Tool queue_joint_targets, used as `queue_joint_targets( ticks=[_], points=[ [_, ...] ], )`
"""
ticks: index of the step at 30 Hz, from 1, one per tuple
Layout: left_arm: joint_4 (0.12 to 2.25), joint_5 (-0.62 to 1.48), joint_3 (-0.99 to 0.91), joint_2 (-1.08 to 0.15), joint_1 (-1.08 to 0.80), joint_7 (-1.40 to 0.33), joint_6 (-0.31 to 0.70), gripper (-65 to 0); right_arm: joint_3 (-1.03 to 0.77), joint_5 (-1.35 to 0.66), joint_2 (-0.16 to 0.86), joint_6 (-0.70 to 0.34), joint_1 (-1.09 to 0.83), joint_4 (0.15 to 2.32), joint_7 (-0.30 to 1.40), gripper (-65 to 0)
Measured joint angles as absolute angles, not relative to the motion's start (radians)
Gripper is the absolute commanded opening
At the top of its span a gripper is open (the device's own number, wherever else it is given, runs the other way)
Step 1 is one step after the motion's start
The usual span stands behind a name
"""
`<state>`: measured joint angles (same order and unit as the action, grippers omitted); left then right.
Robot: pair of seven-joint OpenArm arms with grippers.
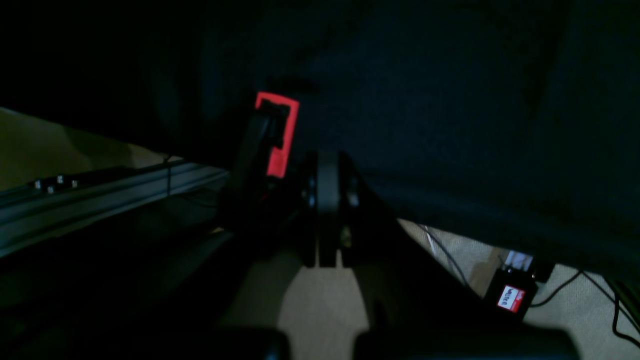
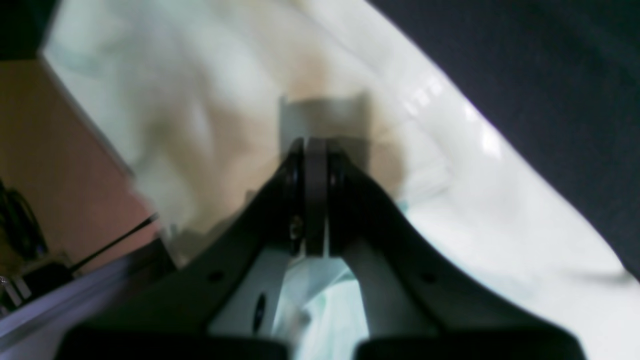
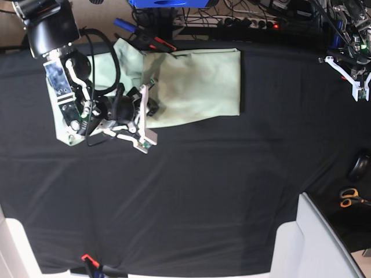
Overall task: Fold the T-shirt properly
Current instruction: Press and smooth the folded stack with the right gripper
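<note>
The pale mint-green T-shirt (image 3: 197, 81) lies partly folded at the back left of the black tablecloth (image 3: 203, 191). My right gripper (image 3: 153, 110) is at the shirt's lower left edge. In the right wrist view its jaws (image 2: 315, 150) are together, with blurred pale shirt cloth (image 2: 475, 210) around and under them; it appears shut on nothing, above the fabric. My left gripper (image 3: 351, 75) is far from the shirt, at the table's back right edge. In the left wrist view it (image 1: 325, 160) is shut and holds nothing, above dark cloth.
Orange-handled scissors (image 3: 348, 197) and a black rounded object (image 3: 359, 167) lie off the table at the right. A white panel (image 3: 313, 243) stands at the front right. Cables and a blue object (image 3: 168, 3) crowd the back edge. A red clip (image 1: 277, 135) sits beside the left gripper.
</note>
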<state>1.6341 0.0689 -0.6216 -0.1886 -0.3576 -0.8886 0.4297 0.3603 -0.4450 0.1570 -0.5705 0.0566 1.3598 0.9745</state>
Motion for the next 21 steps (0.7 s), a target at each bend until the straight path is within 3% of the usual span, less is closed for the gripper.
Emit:
queue_joint_targets(
  ticks=[8,15,20,21],
  points=[
    [1.634,0.071,-0.621,-0.188,-0.358,-0.889,0.43,-65.0,0.367,-0.453,0.158,-0.576,0.13,1.143,0.872,-65.0],
    [1.634,0.072,-0.617,-0.187,-0.355,-0.889,0.43,-65.0,0.36,-0.447,0.226,-0.574,0.107,1.393,0.963,-64.9],
    [1.634,0.067,-0.622,-0.188,-0.355,-0.889,0.43,-65.0,0.067,-0.461,0.256,-0.576,-0.006,1.54,1.007,-64.1],
    [1.634,0.068,-0.623,-0.188,-0.355,-0.889,0.429,-65.0,-0.023,-0.452,0.253,-0.576,-0.026,1.536,1.013,-61.5]
  ],
)
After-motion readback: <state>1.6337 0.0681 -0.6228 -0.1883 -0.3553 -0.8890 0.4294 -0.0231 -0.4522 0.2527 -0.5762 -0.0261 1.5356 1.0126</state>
